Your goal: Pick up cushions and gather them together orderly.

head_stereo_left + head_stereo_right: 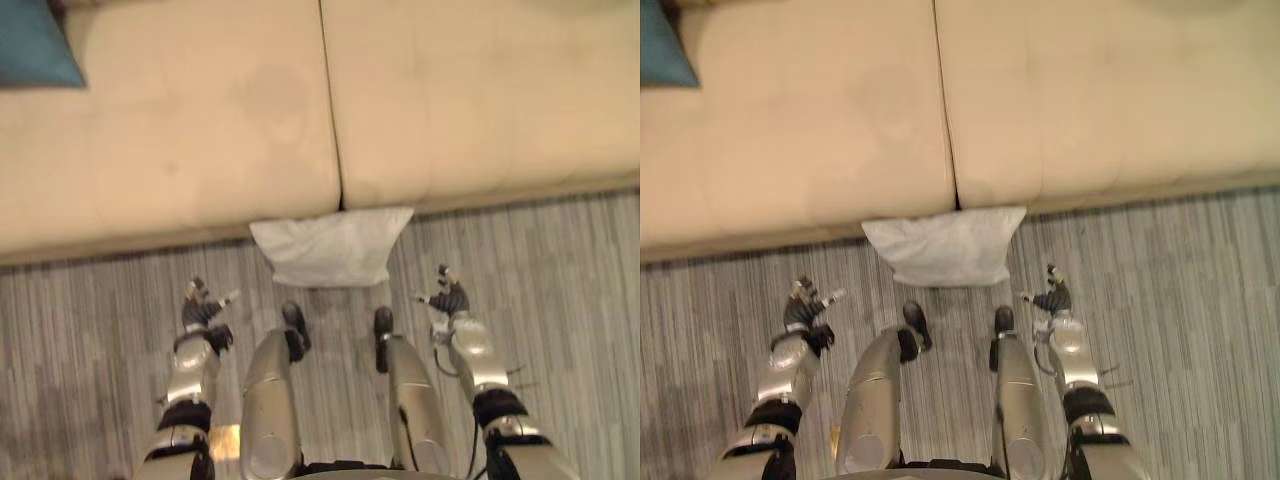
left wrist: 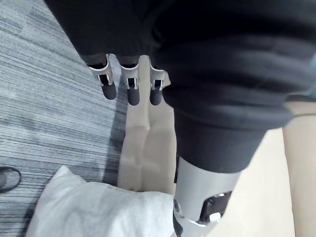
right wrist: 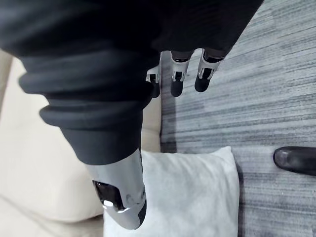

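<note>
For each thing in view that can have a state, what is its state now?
white cushion: on the floor, against the front of the sofa, not held.
blue cushion: lying on the sofa seat, far left.
left hand: open, empty, left of the white cushion.
right hand: open, empty, right of it.

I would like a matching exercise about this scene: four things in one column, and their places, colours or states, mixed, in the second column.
1. white cushion
2. blue cushion
3. sofa
4. left hand

a. beige
b. lying on the carpet, against the sofa front
c. open, holding nothing
d. on the sofa seat, far left

Pairs: 1-b, 2-d, 3-a, 4-c
</note>
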Robot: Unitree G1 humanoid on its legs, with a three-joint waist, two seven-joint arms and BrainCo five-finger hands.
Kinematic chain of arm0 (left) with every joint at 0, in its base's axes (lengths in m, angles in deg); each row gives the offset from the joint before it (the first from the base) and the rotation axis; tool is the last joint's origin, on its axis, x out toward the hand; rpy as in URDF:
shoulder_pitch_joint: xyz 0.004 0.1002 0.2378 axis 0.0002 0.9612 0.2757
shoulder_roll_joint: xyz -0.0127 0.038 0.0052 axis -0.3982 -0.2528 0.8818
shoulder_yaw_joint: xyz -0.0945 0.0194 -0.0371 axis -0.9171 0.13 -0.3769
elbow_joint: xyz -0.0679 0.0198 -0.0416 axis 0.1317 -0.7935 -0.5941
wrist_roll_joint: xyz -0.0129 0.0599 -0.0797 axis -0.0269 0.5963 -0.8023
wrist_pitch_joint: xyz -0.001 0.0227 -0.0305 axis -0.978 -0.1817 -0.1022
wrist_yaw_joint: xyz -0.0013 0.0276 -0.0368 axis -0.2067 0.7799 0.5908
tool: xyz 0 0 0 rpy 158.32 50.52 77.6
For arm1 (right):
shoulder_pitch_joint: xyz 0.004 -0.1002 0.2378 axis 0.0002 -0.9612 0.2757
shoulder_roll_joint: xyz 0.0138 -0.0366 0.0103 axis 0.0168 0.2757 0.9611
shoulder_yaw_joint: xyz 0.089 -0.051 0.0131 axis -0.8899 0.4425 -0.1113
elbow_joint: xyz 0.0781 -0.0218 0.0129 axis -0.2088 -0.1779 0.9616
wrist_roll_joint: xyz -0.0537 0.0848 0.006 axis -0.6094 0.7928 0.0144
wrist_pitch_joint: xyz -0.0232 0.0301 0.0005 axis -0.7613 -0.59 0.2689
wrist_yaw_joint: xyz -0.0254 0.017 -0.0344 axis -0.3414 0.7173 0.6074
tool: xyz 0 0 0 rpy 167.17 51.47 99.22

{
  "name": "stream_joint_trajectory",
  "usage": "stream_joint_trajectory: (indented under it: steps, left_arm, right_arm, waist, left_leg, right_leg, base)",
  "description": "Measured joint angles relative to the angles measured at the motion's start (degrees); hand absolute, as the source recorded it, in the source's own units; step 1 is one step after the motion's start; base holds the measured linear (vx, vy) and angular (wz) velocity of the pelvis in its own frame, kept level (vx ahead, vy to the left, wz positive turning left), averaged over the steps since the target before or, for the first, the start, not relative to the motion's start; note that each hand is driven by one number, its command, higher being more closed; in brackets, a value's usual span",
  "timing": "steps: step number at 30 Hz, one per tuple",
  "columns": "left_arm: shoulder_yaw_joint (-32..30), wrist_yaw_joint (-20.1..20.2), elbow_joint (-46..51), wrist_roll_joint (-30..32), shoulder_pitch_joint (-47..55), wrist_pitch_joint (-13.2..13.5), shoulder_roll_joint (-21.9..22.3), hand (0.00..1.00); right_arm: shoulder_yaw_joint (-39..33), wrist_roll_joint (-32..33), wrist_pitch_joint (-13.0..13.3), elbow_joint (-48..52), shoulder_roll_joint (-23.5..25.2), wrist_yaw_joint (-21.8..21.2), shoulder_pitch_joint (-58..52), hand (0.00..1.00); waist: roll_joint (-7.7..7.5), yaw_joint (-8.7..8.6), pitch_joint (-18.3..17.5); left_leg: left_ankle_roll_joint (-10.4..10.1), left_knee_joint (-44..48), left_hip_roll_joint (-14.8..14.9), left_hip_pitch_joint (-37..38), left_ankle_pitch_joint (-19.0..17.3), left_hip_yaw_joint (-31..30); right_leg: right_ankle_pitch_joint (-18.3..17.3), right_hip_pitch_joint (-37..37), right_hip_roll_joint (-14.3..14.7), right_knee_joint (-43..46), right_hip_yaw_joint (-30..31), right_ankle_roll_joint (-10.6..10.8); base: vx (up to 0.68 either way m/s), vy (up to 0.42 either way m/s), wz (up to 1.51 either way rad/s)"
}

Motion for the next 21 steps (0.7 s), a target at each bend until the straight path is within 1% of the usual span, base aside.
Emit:
stream_joint_trajectory:
  steps: [2,3,5,6,8,11,12,15,17,19,21]
  left_arm:
    - [-1.21,0.0,-0.34,-0.67,-7.54,0.54,-0.25,0.0]
    - [-1.62,0.0,-0.24,-0.68,-9.14,0.56,-0.27,0.0]
    - [-1.89,-0.12,0.55,-1.14,-14.71,0.56,-0.31,0.0]
    - [-1.69,-0.13,1.21,-1.14,-15.47,0.56,-0.29,0.0]
    - [-0.3,-0.56,3.1,-1.14,-18.29,0.56,-0.32,0.0]
    - [3.38,-1.25,5.41,-1.14,-21.55,0.59,-0.22,0.0]
    - [5.34,-1.35,5.73,-1.11,-23.02,0.66,-0.11,1.0]
    - [7.52,-1.57,5.85,-1.06,-26.72,0.65,0.5,1.0]
    - [8.42,-3.23,5.86,-1.06,-29.02,0.63,1.43,1.0]
    - [8.64,-4.84,5.86,-1.03,-29.36,0.62,1.3,1.0]
    - [8.73,-6.4,5.94,-1.01,-29.36,0.62,0.88,1.0]
  right_arm:
    - [-2.11,1.27,0.02,-1.03,-1.54,0.75,6.98,0.0]
    - [-2.3,1.94,0.03,-1.04,-1.93,0.86,8.61,0.0]
    - [-3.28,3.25,0.14,-1.16,-3.4,1.89,15.92,0.0]
    - [-3.25,3.35,0.17,-1.16,-3.69,2.05,17.56,0.0]
    - [-2.85,4.35,0.29,-1.17,-4.03,3.01,23.26,0.0]
    - [-1.14,4.35,0.45,-1.12,-3.62,3.38,28.44,0.0]
    - [0.1,4.35,0.55,-0.97,-2.63,4.17,31.06,1.0]
    - [1.07,4.31,0.62,-0.74,-0.12,5.69,35.26,1.0]
    - [1.07,4.3,0.65,-0.69,1.38,7.44,36.83,1.0]
    - [1.3,4.35,0.64,-0.5,1.61,8.47,36.9,1.0]
    - [3.89,4.82,0.55,1.83,1.56,9.4,36.28,1.0]
  waist:
    - [0.02,0.0,2.64]
    - [-0.02,0.02,3.02]
    - [-0.31,0.1,3.96]
    - [-0.29,0.08,3.98]
    - [-0.22,0.45,4.14]
    - [-0.2,1.13,4.15]
    - [-0.2,1.13,4.14]
    - [-0.17,1.04,4.14]
    - [-0.17,0.97,4.14]
    - [-0.17,0.9,4.14]
    - [-0.17,0.7,4.14]
  left_leg:
    - [0.49,4.85,0.4,-8.3,-0.25,-1.56]
    - [0.65,5.94,0.58,-10.48,-0.35,-1.78]
    - [1.39,11.06,1.06,-19.46,-0.82,-2.49]
    - [1.57,12.22,1.17,-21.34,-0.93,-2.67]
    - [2.32,16.82,2.2,-27.58,-1.46,-3.08]
    - [2.63,19.88,2.87,-32.15,-1.7,-3.9]
    - [2.62,20.71,2.96,-34.04,-2.11,-4.0]
    - [2.88,20.75,3.34,-36.82,-2.24,-3.53]
    - [2.81,20.75,4.0,-38.26,-2.17,-3.07]
    - [2.66,20.84,4.27,-38.34,-1.69,-2.51]
    - [3.01,21.73,4.97,-38.35,-0.85,-2.56]
  right_leg:
    - [-1.07,-8.08,-0.22,5.91,-0.46,-0.24]
    - [-1.3,-10.27,-0.22,7.27,-0.46,-0.29]
    - [-2.58,-19.59,-0.39,13.45,-0.35,-0.1]
    - [-2.78,-21.54,-0.42,14.71,-0.28,-0.12]
    - [-3.65,-27.86,-0.2,19.34,-0.07,-0.03]
    - [-3.94,-32.34,-0.04,22.69,0.0,-0.03]
    - [-4.19,-34.43,-0.11,23.89,0.12,0.32]
    - [-4.32,-37.39,-0.52,24.32,0.09,0.39]
    - [-3.88,-38.85,-0.58,24.35,-0.2,0.21]
    - [-3.58,-39.34,-0.59,24.9,-0.11,0.37]
    - [-3.52,-39.38,-0.38,25.68,-0.29,-0.1]
  base:
    - [-0.08,-0.026,0.14]
    - [-0.09,-0.008,0.09]
    - [-0.09,-0.004,0.06]
    - [-0.08,-0.017,0.03]
    - [-0.09,-0.03,-0.02]
    - [-0.09,-0.028,0.0]
    - [-0.09,-0.022,0.04]
    - [-0.09,-0.012,0.05]
    - [-0.05,0.004,0.05]
    - [-0.02,-0.001,0.03]
    - [-0.01,-0.003,-0.09]
